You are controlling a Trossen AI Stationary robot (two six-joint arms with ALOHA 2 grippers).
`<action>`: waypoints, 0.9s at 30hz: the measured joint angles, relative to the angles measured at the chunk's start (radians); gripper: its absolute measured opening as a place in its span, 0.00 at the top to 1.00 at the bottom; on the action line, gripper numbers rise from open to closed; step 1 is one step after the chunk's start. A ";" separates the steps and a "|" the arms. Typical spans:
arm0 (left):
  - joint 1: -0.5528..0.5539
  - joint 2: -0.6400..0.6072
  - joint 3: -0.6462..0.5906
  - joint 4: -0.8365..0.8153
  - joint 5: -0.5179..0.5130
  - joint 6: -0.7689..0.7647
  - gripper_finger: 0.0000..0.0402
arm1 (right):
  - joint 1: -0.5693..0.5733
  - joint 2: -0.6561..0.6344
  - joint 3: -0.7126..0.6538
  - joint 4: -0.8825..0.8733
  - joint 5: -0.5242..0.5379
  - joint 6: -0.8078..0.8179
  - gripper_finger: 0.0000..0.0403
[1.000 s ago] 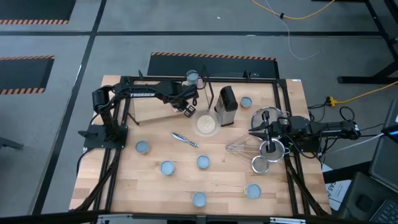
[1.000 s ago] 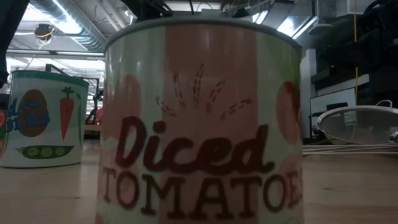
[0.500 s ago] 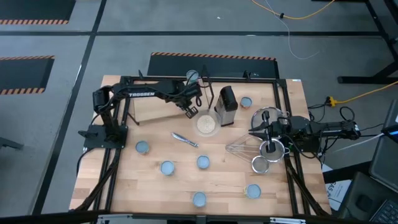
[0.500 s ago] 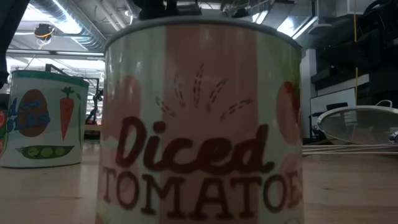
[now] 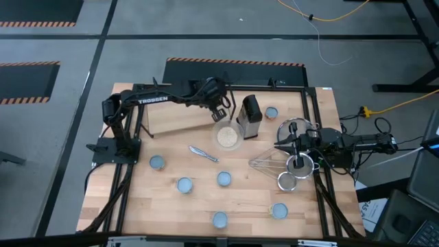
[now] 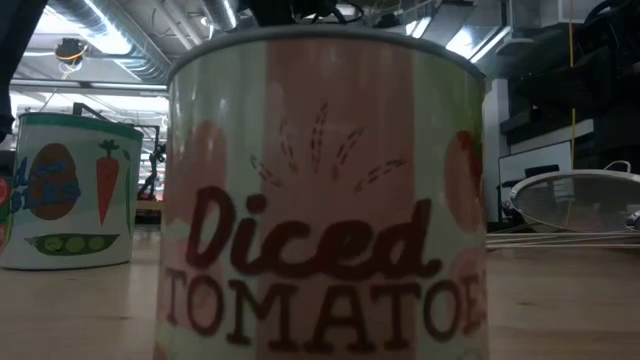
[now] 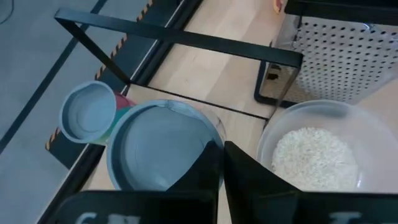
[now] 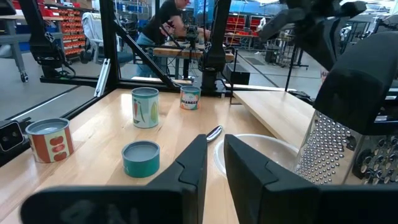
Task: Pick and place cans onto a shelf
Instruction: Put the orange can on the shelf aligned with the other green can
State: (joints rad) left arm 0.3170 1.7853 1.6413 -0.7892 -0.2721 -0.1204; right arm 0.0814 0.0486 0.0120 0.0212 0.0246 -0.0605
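My left gripper (image 5: 221, 111) hangs shut over the table's far side, beside the pale shelf board (image 5: 175, 120). Right below it stands a can with a blue-grey top (image 7: 155, 146), and a second can with a red label (image 7: 90, 115) stands close beside that one. I see nothing between the left fingers. More cans stand on the tabletop (image 5: 157, 162) (image 5: 223, 178) (image 5: 278, 210) (image 5: 271, 112). A diced-tomatoes can (image 6: 325, 190) fills the low view. My right gripper (image 5: 278, 145) waits at the right with a narrow gap (image 8: 214, 165) and holds nothing.
A perforated grater (image 5: 250, 116) and a bowl of rice (image 5: 228, 137) stand just right of the left gripper. Round strainers (image 5: 295, 165) lie by the right gripper. A small utensil (image 5: 204, 154) lies mid-table. A black frame (image 7: 186, 40) borders the far edge.
My left gripper has risen and gone a little toward the table's far right, rolling as it went. In the high view it now hides the can at the far edge, which showed clear of it a second ago. The cans have stayed where they were.
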 joint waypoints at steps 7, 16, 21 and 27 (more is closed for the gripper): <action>0.008 0.036 -0.002 0.011 0.000 0.000 0.99 | 0.000 0.000 0.000 0.000 0.000 0.000 0.85; -0.005 0.143 -0.004 -0.006 0.012 0.000 0.99 | 0.000 0.006 0.000 0.002 0.000 0.002 0.85; -0.008 0.199 -0.005 -0.004 0.039 0.000 0.99 | 0.000 0.010 0.000 0.000 0.000 0.003 0.85; -0.011 0.220 -0.001 0.003 0.047 0.003 0.99 | 0.000 0.010 0.000 0.000 0.000 0.003 0.85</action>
State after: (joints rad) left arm 0.3065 2.0050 1.6402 -0.7864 -0.2249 -0.1177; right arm 0.0815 0.0586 0.0116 0.0212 0.0246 -0.0578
